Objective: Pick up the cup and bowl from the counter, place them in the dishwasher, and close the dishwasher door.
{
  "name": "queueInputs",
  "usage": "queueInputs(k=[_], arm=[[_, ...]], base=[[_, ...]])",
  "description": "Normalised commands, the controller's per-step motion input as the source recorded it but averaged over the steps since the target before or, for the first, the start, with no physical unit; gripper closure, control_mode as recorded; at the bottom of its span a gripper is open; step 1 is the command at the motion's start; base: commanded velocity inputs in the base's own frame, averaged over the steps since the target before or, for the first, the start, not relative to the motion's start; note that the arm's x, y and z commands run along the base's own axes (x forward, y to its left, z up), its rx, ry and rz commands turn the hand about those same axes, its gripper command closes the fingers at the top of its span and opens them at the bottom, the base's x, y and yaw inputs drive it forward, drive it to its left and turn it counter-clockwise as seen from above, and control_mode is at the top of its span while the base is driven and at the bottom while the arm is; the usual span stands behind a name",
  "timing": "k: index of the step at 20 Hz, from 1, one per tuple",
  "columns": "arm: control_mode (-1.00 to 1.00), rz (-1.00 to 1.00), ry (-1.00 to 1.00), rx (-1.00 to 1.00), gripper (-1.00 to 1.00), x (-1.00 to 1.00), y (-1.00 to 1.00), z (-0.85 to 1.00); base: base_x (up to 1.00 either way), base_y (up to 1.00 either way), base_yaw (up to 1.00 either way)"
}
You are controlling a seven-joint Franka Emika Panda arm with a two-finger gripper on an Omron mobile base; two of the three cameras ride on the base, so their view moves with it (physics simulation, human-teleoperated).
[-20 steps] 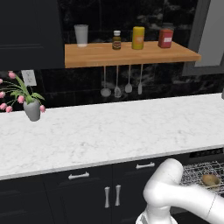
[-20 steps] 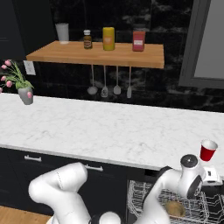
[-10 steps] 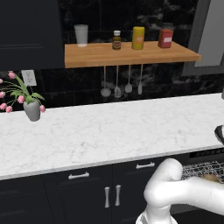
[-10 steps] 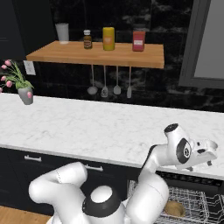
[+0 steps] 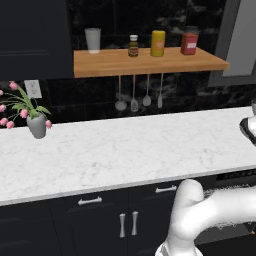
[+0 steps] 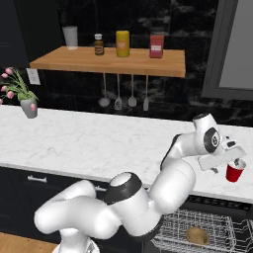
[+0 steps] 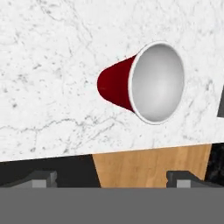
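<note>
Red cup (image 6: pixel 235 173) on counter (image 6: pixel 89 143), gripper (image 6: pixel 233 159) open above

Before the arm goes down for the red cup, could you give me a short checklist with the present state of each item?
1. Gripper open: ok, the fingers stand wide apart in the hand view.
2. Red cup upright on the counter: ok, its mouth faces the hand camera.
3. Gripper above the cup: ok, it hangs just over the rim in the right base view.
4. Cup centred between the fingers: not ok, in the hand view it sits toward the right one.
5. Dishwasher open: ok, its wire rack is pulled out below the counter.
6. Bowl in the rack: cannot tell, a brownish thing lies there but is too small to name.
</note>
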Motion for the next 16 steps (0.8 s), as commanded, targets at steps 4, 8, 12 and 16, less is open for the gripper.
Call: queueInputs(k=[4,8,12,16], arm=[[-1.00,0.03,0.00,0.18,-1.00,0.88,0.00,0.43],[-1.00,0.00,-0.01,0.05,-1.00,0.45,0.00,-0.11],[-1.00,-0.07,-0.03,0.00,-1.00,0.04,-0.21,-0.55],[-1.00,-0.01,-0.08,0.03,-1.00,0.03,-0.19,-0.40]], base=[[0.00,0.00,0.00],[0.00,0.00,0.00],[0.00,0.00,0.00],[0.00,0.00,0.00]])
